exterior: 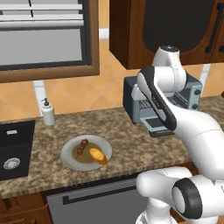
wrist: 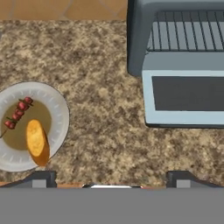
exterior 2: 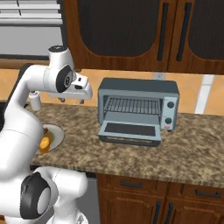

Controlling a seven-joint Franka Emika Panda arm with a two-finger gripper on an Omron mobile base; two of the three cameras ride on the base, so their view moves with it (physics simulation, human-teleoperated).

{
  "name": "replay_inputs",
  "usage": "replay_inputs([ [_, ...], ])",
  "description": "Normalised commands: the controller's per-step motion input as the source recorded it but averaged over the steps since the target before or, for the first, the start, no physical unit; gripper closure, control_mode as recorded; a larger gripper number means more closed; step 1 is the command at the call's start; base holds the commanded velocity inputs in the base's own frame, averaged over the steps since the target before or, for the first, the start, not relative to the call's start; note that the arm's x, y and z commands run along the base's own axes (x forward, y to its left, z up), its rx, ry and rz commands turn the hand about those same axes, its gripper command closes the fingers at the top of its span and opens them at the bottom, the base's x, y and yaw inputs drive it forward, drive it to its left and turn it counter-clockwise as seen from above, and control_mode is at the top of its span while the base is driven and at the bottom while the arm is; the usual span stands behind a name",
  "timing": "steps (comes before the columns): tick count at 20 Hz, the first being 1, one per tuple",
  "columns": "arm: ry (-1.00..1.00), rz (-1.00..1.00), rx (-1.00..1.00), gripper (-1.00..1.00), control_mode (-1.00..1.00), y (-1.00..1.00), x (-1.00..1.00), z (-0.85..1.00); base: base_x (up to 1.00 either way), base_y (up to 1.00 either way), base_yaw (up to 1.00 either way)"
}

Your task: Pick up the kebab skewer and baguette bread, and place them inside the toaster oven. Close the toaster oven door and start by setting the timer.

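Two things left to grab, the kebab skewer (wrist: 17, 113) and baguette (wrist: 36, 141) both sit on the plate (wrist: 60, 114) left of the toaster oven (exterior 2: 138, 110); door (wrist: 186, 97) already down; hand (wrist: 111, 177) wide open, empty, hovering over the worktop (wrist: 100, 100); next I'd guess swing right, to in front of the toaster oven.

Granite counter (exterior: 131, 144), dark wooden cabinets (exterior 2: 131, 35)

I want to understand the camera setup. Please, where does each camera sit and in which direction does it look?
Left base view: behind the arm's left, facing the counter, plate and toaster oven; arm at right.
Right base view: behind its right, facing the open toaster oven door; arm at left.
Hand view: above, looking down; open gripper at bottom.
All three share the plate and oven.
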Motion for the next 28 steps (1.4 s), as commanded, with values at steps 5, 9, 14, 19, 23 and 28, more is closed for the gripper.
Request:
replay_inputs([
  [5,0.00,0.00,0.00,-1.00,1.00,0.00,0.00,0.00,0.51,0.07,-0.09],
  [9,0.00,0.00,0.00,-1.00,1.00,0.00,0.00,0.00,0.48,0.00,-0.04],
  [14,0.00,0.00,0.00,-1.00,1.00,0.00,0.00,0.00,0.14,0.00,0.00],
  [19,0.00,0.00,0.00,-1.00,-1.00,0.00,0.00,0.00,0.00,0.00,0.00],
  [23,-0.14,0.04,0.01,-1.00,-1.00,-0.62,-0.25,0.00,0.00,0.00,0.00],
  [28,-0.25,0.18,0.09,-1.00,-1.00,-1.00,-0.49,0.00,0.00,0.00,0.00],
])
